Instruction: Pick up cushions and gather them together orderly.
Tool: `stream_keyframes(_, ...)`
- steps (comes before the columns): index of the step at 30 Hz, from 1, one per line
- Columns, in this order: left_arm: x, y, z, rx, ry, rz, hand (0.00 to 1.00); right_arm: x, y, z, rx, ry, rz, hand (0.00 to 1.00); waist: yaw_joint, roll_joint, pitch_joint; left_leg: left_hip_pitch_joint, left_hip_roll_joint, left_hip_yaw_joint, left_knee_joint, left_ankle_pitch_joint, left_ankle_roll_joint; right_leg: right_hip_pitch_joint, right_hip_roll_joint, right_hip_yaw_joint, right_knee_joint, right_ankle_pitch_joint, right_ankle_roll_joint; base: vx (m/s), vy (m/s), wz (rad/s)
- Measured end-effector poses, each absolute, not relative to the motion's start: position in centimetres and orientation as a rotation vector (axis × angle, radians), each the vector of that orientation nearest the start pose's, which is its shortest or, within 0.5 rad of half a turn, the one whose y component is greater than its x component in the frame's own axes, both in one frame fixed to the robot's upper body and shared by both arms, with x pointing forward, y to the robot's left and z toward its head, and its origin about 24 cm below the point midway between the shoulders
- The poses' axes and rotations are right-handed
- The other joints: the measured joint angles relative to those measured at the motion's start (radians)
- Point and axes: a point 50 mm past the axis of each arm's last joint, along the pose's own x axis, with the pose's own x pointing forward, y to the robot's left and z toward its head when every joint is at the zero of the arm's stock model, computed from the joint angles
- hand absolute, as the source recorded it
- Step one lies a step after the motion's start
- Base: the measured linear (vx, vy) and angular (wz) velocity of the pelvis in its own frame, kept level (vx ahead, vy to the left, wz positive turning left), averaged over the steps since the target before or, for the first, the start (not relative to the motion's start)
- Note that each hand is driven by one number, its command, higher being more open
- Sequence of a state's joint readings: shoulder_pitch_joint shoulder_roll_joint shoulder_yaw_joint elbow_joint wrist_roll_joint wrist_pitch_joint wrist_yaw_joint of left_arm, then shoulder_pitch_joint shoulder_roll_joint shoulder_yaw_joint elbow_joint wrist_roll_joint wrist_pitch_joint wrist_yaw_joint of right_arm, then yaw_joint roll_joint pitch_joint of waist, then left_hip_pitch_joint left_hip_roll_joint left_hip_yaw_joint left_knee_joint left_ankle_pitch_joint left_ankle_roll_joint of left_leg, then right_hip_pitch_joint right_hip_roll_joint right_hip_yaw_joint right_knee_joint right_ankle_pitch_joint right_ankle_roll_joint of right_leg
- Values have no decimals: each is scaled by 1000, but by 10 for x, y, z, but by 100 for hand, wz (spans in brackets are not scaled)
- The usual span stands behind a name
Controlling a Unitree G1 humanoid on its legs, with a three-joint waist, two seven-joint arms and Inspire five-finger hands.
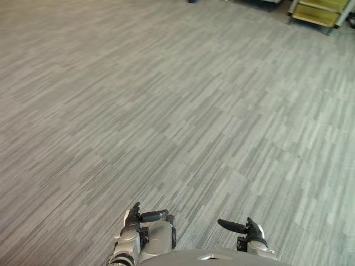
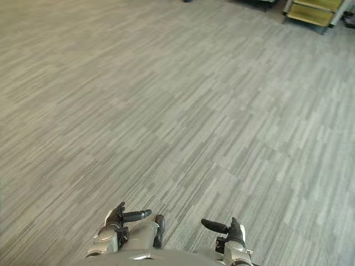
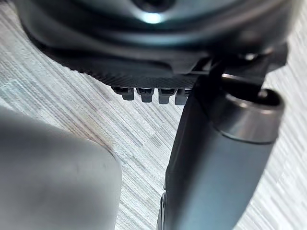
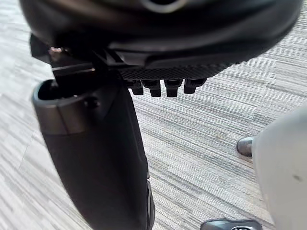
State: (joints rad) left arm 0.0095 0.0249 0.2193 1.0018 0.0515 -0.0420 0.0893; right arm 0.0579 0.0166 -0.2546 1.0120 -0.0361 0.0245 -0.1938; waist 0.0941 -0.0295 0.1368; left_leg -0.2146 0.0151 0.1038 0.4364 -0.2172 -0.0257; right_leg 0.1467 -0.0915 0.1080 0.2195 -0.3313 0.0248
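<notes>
Grey striped carpet (image 1: 166, 100) stretches ahead of us, with a yellow shelf unit (image 1: 319, 12) at its far right corner. Our left hand (image 1: 137, 217) and right hand (image 1: 248, 228) hang low, fingers relaxed and holding nothing (thumbs pointing toward each other). We judge this the searching step: next we must turn or walk to bring cushions within reach.

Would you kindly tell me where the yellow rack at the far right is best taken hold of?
Probably a grey corner post of the yellow rack, approached from its near side: the post looks slim and stands exposed at the corner. Most of the rack is out of frame.
</notes>
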Motion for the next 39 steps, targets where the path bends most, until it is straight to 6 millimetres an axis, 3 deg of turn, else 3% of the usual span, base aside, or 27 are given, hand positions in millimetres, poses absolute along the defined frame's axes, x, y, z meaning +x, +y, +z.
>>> stream_keyframes(2, 127, 192, -150, 6, 982, 278, 100, 102, -185, -160, 18, 1104, -386, 100, 7, -4, -15, 67, -10, 62, -34, -15, 14, -66, -23, 27, 175, -21, 40, 459, 140, -97)
stream_keyframes(3, 124, 191, -151, 7, 987, 276, 100, 106, -186, -158, 21, 1084, -376, 100, 7, -4, -14, 138, -20, 97, -75, -22, 26, -171, -37, 12, 427, 3, 97, 445, 132, -88)
stream_keyframes(4, 124, 191, -151, 7, 987, 276, 100, 106, -186, -158, 21, 1084, -376, 100, 7, -4, -14, 139, -20, 98, -76, -22, 26, -173, -38, 10, 432, 4, 99, 370, 110, -89)
stream_keyframes(5, 125, 189, -151, 15, 989, 267, 100, 112, -188, -155, 21, 1056, -370, 100, 2, 3, -5, 226, -24, 116, -121, -40, 38, -293, -77, -48, 712, 54, 163, 311, 51, -58)
stream_keyframes(7, 123, 187, -152, 34, 1001, 246, 100, 116, -192, -152, 10, 1030, -373, 100, -20, 12, 1, 326, -18, 140, -163, -49, 44, -387, -145, -185, 855, 28, 106, 402, 2, -55)
stream_keyframes(8, 125, 185, -152, 29, 999, 243, 100, 121, -195, -150, -2, 1011, -372, 100, -23, 20, 3, 388, 5, 165, -205, -51, 42, -452, -161, -279, 826, 3, 61, 502, -101, -36)
stream_keyframes(10, 124, 183, -153, 37, 1005, 229, 100, 130, -195, -148, -3, 993, -367, 100, -43, 24, 8, 452, 49, 187, -254, -51, 41, -527, -148, -397, 656, -8, 31, 477, -167, -28)
stream_keyframes(11, 123, 183, -153, 45, 1008, 222, 100, 131, -195, -147, -4, 991, -366, 100, -49, 23, 9, 461, 54, 187, -261, -51, 41, -544, -141, -411, 591, 6, 26, 451, -225, -25)
stream_keyframes(12, 123, 187, -153, 71, 1007, 203, 100, 131, -195, -148, -14, 999, -362, 100, -52, 11, 14, 492, 48, 186, -281, -52, 37, -562, -105, -420, 360, 165, -18, 369, -199, -39)
stream_keyframes(13, 120, 184, -156, 67, 1031, 201, 100, 130, -200, -149, -17, 1013, -370, 100, -47, 31, 16, 515, 71, 180, -291, -47, 36, -545, -67, -417, 337, 220, -84, 550, -311, -59)
stream_keyframes(17, 120, 177, -158, 53, 1047, 187, 100, 134, -216, -149, -25, 1040, -416, 100, -56, 63, 32, 490, 54, 66, -330, -11, -7, -526, -14, -374, 301, 199, -123, 345, -261, -57)
stream_keyframes(18, 119, 175, -158, 47, 1050, 187, 100, 124, -222, -151, -14, 1067, -451, 100, -64, 81, 36, 470, 80, 44, -241, 52, -29, -459, 18, -388, 276, 166, -120, 149, -129, -6)
stream_keyframes(20, 118, 174, -158, 45, 1051, 186, 100, 119, -223, -153, -8, 1075, -463, 100, -70, 86, 38, 422, 106, 14, -80, 54, -39, -397, 33, -407, 230, 147, -111, 267, -207, 15)
stream_keyframes(22, 121, 176, -156, 34, 1033, 204, 100, 114, -227, -152, -25, 1067, -474, 100, -76, 108, 48, 210, 191, -18, 411, 148, -128, -271, 83, -419, 126, 140, -108, 283, -156, 17)
stream_keyframes(23, 123, 176, -155, 26, 1022, 210, 100, 113, -228, -151, -35, 1061, -475, 100, -73, 116, 53, 160, 212, -10, 512, 132, -123, -240, 96, -419, 105, 135, -120, 232, -62, -6)
stream_keyframes(25, 131, 178, -150, 18, 966, 228, 100, 114, -220, -152, -40, 1061, -448, 100, -59, 110, 63, 9, 224, 53, 634, 58, -69, -110, 105, -395, 23, 120, -130, 303, -61, -29)
stream_keyframes(28, 136, 178, -146, 16, 931, 230, 100, 113, -212, -154, -14, 1068, -439, 100, -37, 99, 61, -70, 198, 112, 422, 13, -34, -38, 97, -361, -47, 120, -110, 299, -24, -39)
stream_keyframes(29, 138, 179, -145, 18, 920, 231, 100, 114, -209, -154, -7, 1069, -435, 100, -34, 93, 63, -84, 161, 124, 216, 17, -33, -7, 83, -350, -73, 120, -89, 538, 59, -25)
stream_keyframes(30, 139, 180, -144, 20, 915, 231, 100, 114, -207, -154, -2, 1068, -435, 100, -33, 87, 64, -82, 130, 131, 41, 39, -37, 17, 70, -344, -90, 114, -75, 574, 83, -32)
stream_keyframes(31, 140, 181, -143, 19, 909, 236, 100, 114, -206, -155, -1, 1071, -437, 100, -27, 77, 68, -83, 91, 128, -170, 107, -38, 56, 52, -330, -114, 100, -50, 626, 134, -32)
stream_keyframes(32, 142, 180, -143, 13, 901, 239, 100, 112, -206, -155, -2, 1074, -440, 100, -14, 76, 69, -92, 76, 124, -258, 144, -45, 82, 45, -320, -129, 89, -31, 564, 162, -41)
stream_keyframes(33, 144, 179, -142, 10, 892, 240, 100, 110, -206, -156, -5, 1080, -439, 100, -2, 78, 68, -101, 66, 120, -309, 170, -44, 115, 45, -305, -143, 71, -1, 574, 184, -31)
stream_keyframes(34, 144, 178, -142, 10, 892, 239, 100, 110, -206, -156, -5, 1081, -439, 100, -1, 79, 68, -102, 66, 119, -312, 177, -41, 120, 45, -303, -144, 68, 5, 478, 169, -38)
stream_keyframes(35, 144, 179, -142, 11, 896, 235, 100, 105, -203, -158, 1, 1099, -437, 100, 11, 62, 57, -92, 54, 91, -295, 318, -2, 158, 28, -276, -151, 54, 28, 630, 220, -32)
stream_keyframes(36, 143, 185, -142, 29, 899, 241, 100, 105, -195, -159, 19, 1105, -424, 100, 10, 28, 40, -84, 25, 92, -281, 355, 26, 163, -6, -254, -131, 55, 30, 636, 205, -35)
stream_keyframes(37, 143, 191, -141, 43, 898, 245, 100, 104, -189, -160, 33, 1110, -414, 100, 8, -7, 30, -87, 1, 103, -231, 305, 47, 134, -44, -229, -54, 61, 39, 749, 230, -13)
stream_keyframes(39, 141, 193, -142, 49, 912, 248, 100, 98, -189, -162, 32, 1125, -412, 100, 8, -21, 26, -49, -20, 110, -142, 202, 61, 68, -83, -193, 209, 95, 97, 662, 208, 0)
